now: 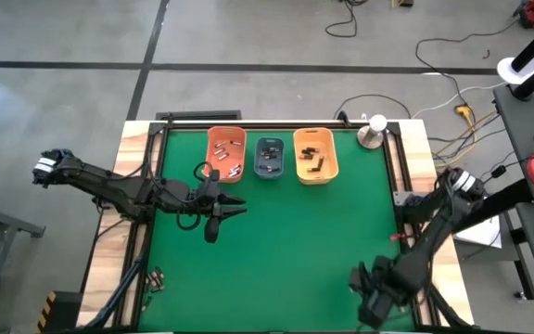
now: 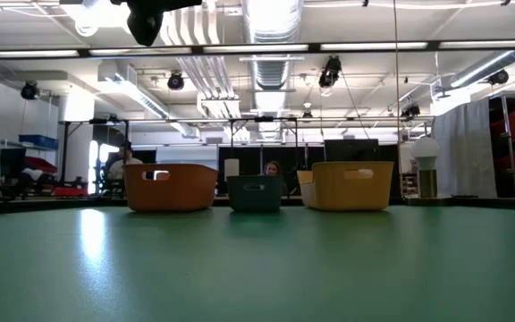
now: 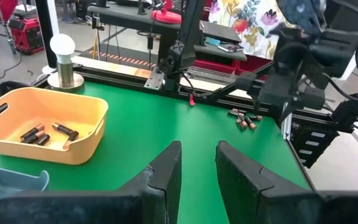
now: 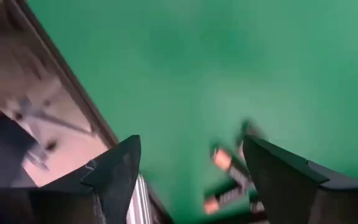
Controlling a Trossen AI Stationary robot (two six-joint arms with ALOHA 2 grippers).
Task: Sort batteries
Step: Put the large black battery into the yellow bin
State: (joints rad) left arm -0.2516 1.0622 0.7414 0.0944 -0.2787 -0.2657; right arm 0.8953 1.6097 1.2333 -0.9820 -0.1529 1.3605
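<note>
Currently we observe three bins in a row along the far edge of the green table [image 1: 276,241]: an orange bin [image 1: 226,153] on the left, a blue-grey bin [image 1: 269,159] in the middle, and a yellow-orange bin [image 1: 315,155] on the right. In the high view each bin holds several batteries; the left wrist view shows the dark, coppery-ended batteries in the yellow-orange bin [image 3: 42,132] lying flat on its floor. A further small cluster of loose batteries [image 3: 245,119] lies on the mat close to the table's near right corner, next to the right arm's base of travel, and the right wrist view shows them just ahead of that arm's fingers, blurred. The left gripper [image 1: 222,212] hovers over the mat just in front of the orange bin, its fingers [image 3: 166,171] set narrowly apart with only a slim gap between them and nothing held. The right gripper [image 1: 371,283] sits low at the near right corner of the table, its fingers [image 4: 118,169] spread wide and empty, directly over the loose cluster. A white-domed lamp on a metal base [image 1: 373,132] stands at the far right corner, just beside the yellow-orange bin.
</note>
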